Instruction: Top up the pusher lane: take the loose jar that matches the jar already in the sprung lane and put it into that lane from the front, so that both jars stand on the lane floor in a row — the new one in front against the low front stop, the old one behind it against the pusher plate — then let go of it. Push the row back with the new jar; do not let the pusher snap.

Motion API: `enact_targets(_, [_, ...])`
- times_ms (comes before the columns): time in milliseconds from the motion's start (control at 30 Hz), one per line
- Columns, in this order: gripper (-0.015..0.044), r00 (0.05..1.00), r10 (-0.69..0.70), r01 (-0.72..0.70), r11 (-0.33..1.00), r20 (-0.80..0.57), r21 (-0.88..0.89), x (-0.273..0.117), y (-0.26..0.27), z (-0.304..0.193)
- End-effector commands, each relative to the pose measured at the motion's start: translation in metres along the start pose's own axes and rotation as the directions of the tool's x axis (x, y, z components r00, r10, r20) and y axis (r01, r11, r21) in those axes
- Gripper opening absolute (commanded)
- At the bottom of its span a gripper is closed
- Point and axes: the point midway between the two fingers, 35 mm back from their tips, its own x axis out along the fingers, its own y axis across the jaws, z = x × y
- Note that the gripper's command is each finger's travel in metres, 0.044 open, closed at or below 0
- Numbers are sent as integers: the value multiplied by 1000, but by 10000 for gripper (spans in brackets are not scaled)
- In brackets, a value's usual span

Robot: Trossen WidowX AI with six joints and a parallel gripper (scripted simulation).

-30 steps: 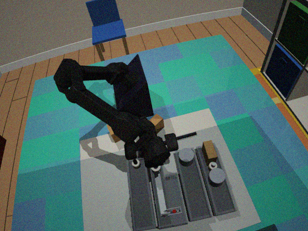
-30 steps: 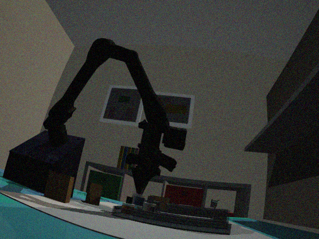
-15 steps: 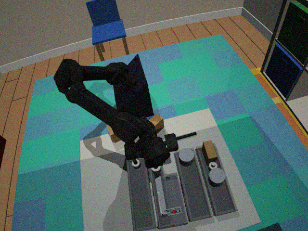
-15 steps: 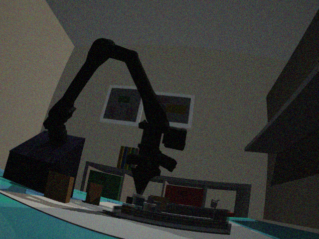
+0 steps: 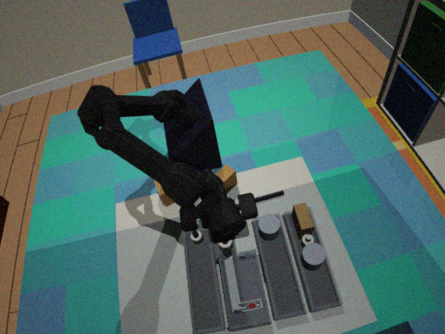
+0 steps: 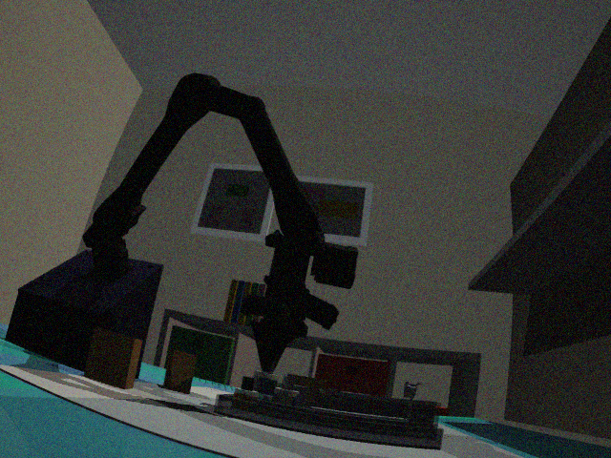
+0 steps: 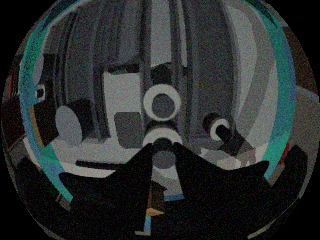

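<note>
My gripper (image 6: 268,369) (image 7: 163,147) points down at the front end of the sprung lane and is shut on a jar (image 7: 162,134) with a white shoulder ring; in the top view the gripper hides it. Another white-ringed jar (image 5: 225,245) (image 7: 148,106) with a grey top stands in the sprung lane (image 5: 249,275), directly behind the held one. The two look very close; contact cannot be told. A dark part, seemingly the pusher plate (image 7: 161,74), is behind the lane jar. The held jar's base and the low front stop are hidden.
A white-ringed jar with a dark top (image 5: 195,235) (image 7: 219,129) stands in the left lane. Wide grey-lidded jars (image 5: 269,223) (image 5: 313,253) stand in the right lanes, with a small white-topped jar (image 5: 307,239) and a wooden block (image 5: 302,216). A black rod (image 5: 270,195) lies near the front.
</note>
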Motion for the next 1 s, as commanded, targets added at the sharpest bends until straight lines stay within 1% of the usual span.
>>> enact_targets(0, [0,1000,-2,2,1000,21,11,-2,-1,8])
enact_targets(967, [0,1000,-2,2,1000,22,11,-2,-1,12])
